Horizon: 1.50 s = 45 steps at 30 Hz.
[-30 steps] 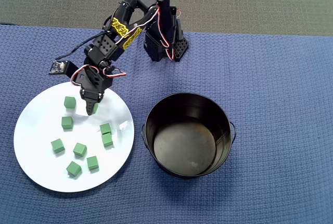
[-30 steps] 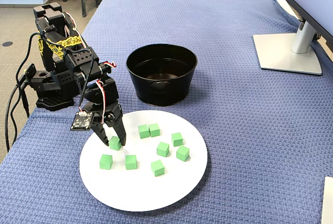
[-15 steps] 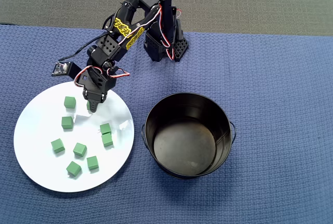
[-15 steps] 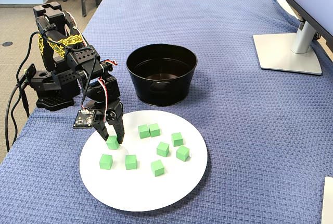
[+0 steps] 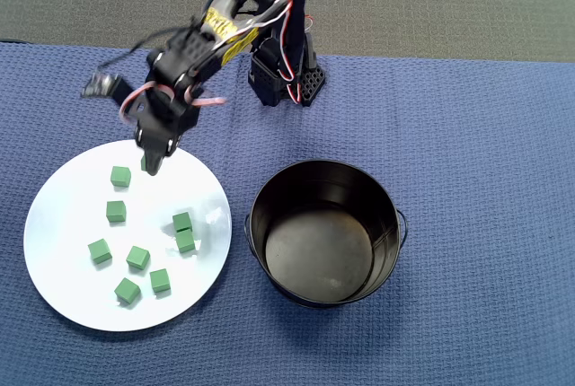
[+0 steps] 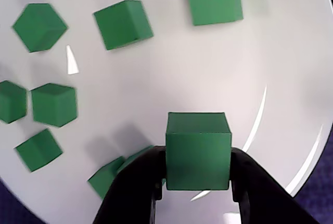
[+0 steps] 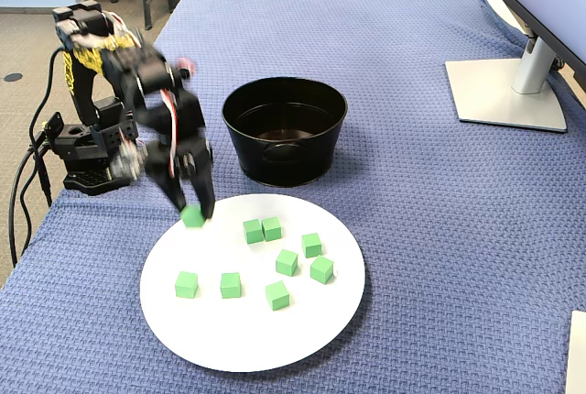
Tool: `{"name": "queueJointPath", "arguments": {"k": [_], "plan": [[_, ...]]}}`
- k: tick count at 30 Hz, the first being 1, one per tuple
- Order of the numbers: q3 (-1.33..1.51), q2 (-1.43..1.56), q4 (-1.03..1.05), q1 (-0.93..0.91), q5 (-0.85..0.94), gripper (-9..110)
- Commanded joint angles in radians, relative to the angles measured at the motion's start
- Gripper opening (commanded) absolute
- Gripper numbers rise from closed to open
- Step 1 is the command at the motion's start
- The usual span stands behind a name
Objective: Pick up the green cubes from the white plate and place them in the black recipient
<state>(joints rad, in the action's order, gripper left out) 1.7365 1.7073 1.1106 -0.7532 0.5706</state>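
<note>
My gripper (image 5: 150, 163) is shut on one green cube (image 7: 192, 217) and holds it in the air over the arm-side edge of the white plate (image 5: 63, 224). In the wrist view the held cube (image 6: 198, 151) sits squarely between both black fingers of the gripper (image 6: 198, 157). Several more green cubes (image 5: 137, 258) lie scattered on the plate (image 7: 238, 330). The black recipient (image 5: 269, 202) stands empty to the right of the plate in the overhead view, and behind the plate in the fixed view, as a glossy bucket (image 7: 284, 160).
Blue woven cloth covers the table. The arm's base (image 5: 283, 81) stands at the cloth's left edge, with cables (image 7: 18, 202) hanging at the left in the fixed view. A monitor stand (image 7: 504, 92) sits at the far right of that view.
The gripper closed on a cube lying on the plate, then rose with it and swung a little toward the plate's arm-side rim. The other cubes stayed put.
</note>
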Motion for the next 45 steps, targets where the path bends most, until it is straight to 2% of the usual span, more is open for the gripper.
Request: {"name": "queueJointPath", "arguments": {"k": [1, 4, 8, 15, 21, 25, 26, 29, 34, 37, 45], "plan": [[-0.140, 0.229, 0.163, 0.064, -0.100, 0], [-0.184, 0.342, 0.238, 0.150, -0.176, 0], [-0.138, 0.457, 0.242, 0.354, -0.296, 0], [0.025, 0.400, 0.032, 0.750, -0.514, 0], [0.060, 0.227, -0.146, 0.956, -0.601, 0], [0.015, 0.172, -0.130, 1.034, -0.588, 28], [0.003, 0.173, -0.114, 1.039, -0.584, 29], [-0.009, 0.215, -0.072, 0.989, -0.555, 29], [-0.054, 0.249, -0.028, 0.710, -0.417, 20], [-0.094, 0.225, 0.038, 0.560, -0.238, 20], [-0.123, 0.100, 0.000, 0.222, 0.155, 21]]}}
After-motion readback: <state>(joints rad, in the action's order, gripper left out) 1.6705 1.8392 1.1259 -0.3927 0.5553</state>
